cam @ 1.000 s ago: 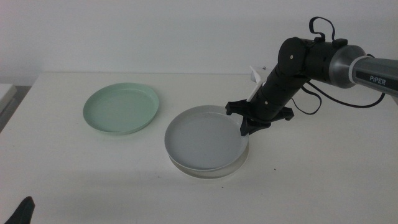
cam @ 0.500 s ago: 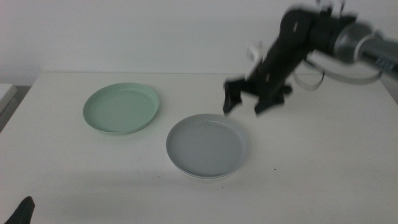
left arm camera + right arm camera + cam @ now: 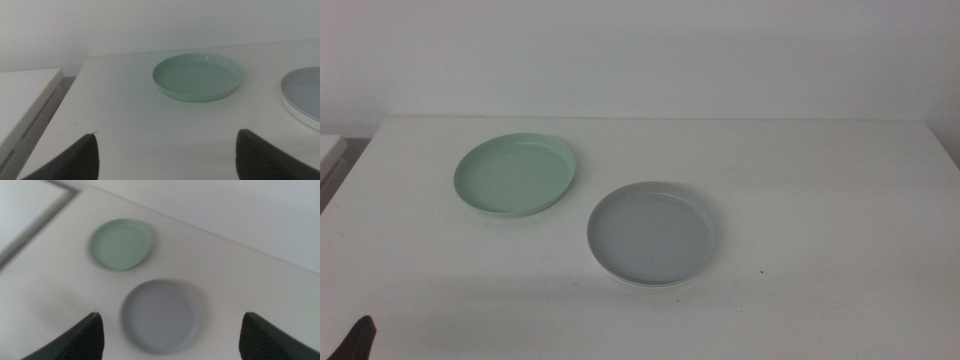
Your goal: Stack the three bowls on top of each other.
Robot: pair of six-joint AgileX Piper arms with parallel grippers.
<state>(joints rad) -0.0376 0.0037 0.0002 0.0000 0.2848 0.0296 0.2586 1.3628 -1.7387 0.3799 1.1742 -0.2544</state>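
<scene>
The mint green bowl (image 3: 515,174) sits on the table at the back left. The grey bowl (image 3: 652,233) sits nested on the white bowl (image 3: 655,285), of which only a thin rim shows, in the table's middle. My right gripper (image 3: 171,316) is open and empty, high above the table and out of the middle view; its wrist view shows the green bowl (image 3: 121,244) and the grey bowl (image 3: 160,314) below. My left gripper (image 3: 167,135) is open and empty, low at the front left (image 3: 355,340), facing the green bowl (image 3: 198,76). The grey bowl (image 3: 305,92) is beside it.
The white table (image 3: 820,200) bears only the bowls. A second white surface (image 3: 25,95) stands off the table's left edge, with a gap between.
My right gripper let go of the grey bowl on the white bowl, rose up and toward the front, and left the middle view. The left gripper has not moved.
</scene>
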